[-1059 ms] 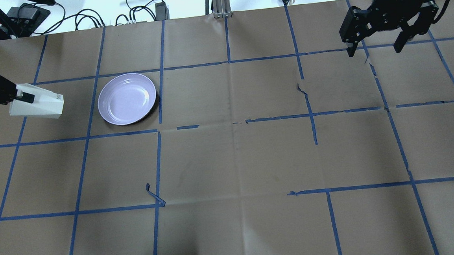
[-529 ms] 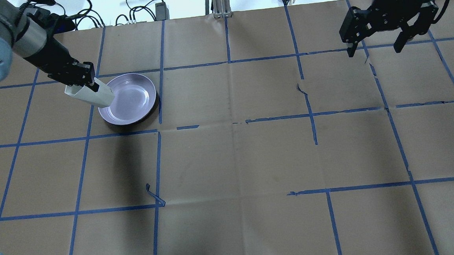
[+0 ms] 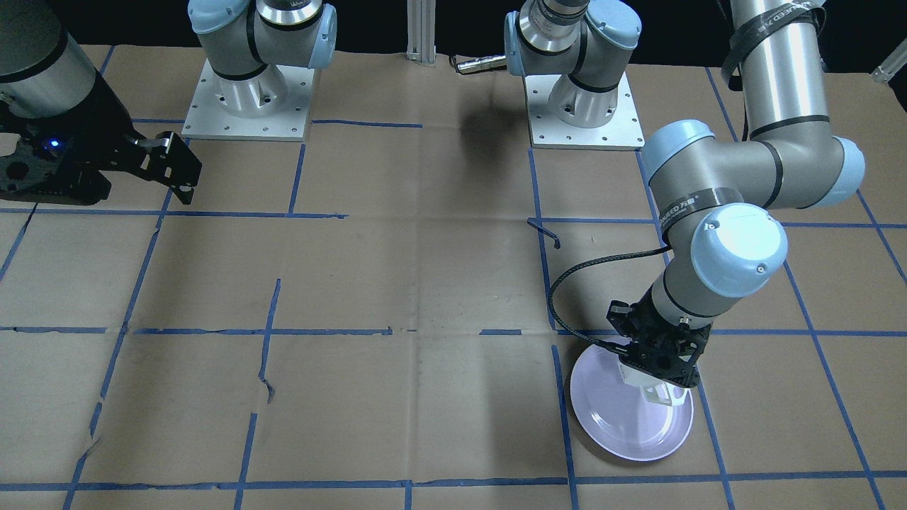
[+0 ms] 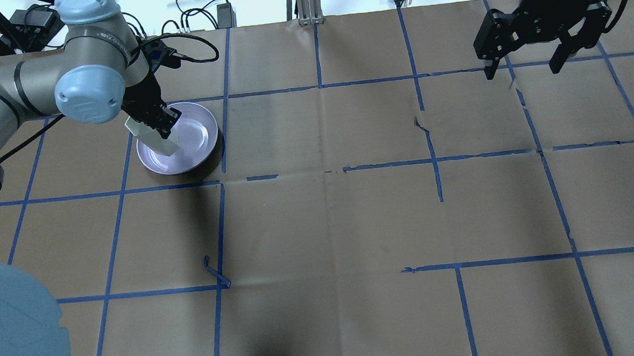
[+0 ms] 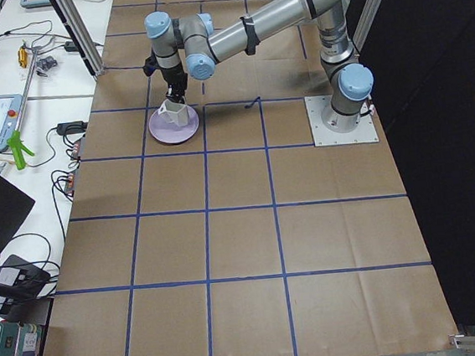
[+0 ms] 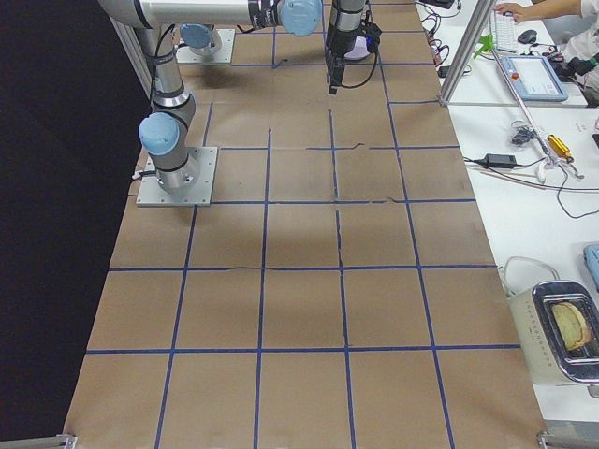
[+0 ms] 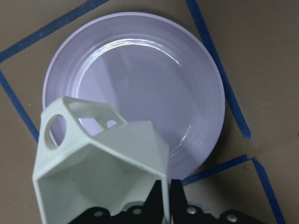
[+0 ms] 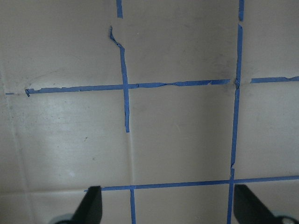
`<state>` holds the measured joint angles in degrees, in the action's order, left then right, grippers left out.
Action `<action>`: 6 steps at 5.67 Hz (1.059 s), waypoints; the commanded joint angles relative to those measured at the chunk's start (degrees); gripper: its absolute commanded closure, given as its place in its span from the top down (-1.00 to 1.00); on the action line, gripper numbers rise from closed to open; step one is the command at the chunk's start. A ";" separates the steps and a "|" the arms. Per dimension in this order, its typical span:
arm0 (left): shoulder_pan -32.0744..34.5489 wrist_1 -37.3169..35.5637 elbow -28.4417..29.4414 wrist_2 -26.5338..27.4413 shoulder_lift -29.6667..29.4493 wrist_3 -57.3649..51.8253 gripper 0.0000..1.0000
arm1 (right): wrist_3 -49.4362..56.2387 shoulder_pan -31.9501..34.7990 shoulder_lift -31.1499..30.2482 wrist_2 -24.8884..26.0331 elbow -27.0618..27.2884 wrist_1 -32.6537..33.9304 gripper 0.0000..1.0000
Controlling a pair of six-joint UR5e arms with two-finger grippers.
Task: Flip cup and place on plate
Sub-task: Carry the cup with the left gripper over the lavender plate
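Observation:
My left gripper [image 4: 155, 122] is shut on the rim wall of the white faceted cup [image 4: 158, 139] and holds it opening up, above the lavender plate [image 4: 196, 138]. The left wrist view shows the cup [image 7: 100, 175] with its angular handle over the plate [image 7: 154, 79], the fingers [image 7: 168, 203] pinching its wall. Whether the cup touches the plate I cannot tell. In the front-facing view the cup [image 3: 655, 393] hangs under the gripper [image 3: 662, 365] over the plate [image 3: 616, 425]. My right gripper [image 4: 525, 69] is open and empty, high over the far right of the table.
Brown paper with a blue tape grid covers the table [image 4: 325, 227]. A loose curl of tape [image 4: 215, 272] sticks up in the near left half. Cables and power bricks [image 4: 197, 14] lie beyond the far edge. The arm bases [image 3: 248, 92] stand at the robot's side.
My left arm has swung the cup from left of the plate to over it and turned it partway round. The right arm has not moved.

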<state>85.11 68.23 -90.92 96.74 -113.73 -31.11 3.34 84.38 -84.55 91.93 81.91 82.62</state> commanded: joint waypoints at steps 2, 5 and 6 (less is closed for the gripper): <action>1.03 -2.30 -0.22 0.82 -2.01 -1.84 -1.00 | 0.00 0.00 0.00 0.00 0.00 0.00 1.00; 1.11 -4.59 -1.01 0.64 -3.33 -2.73 -0.92 | 0.00 0.00 0.00 0.00 0.00 0.00 1.00; 1.11 -4.68 -1.19 0.73 -3.51 -2.81 0.16 | 0.00 0.00 0.00 0.00 0.00 0.00 1.00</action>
<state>86.22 63.80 -91.93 97.45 -117.03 -33.85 3.34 84.38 -84.55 91.93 81.91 82.62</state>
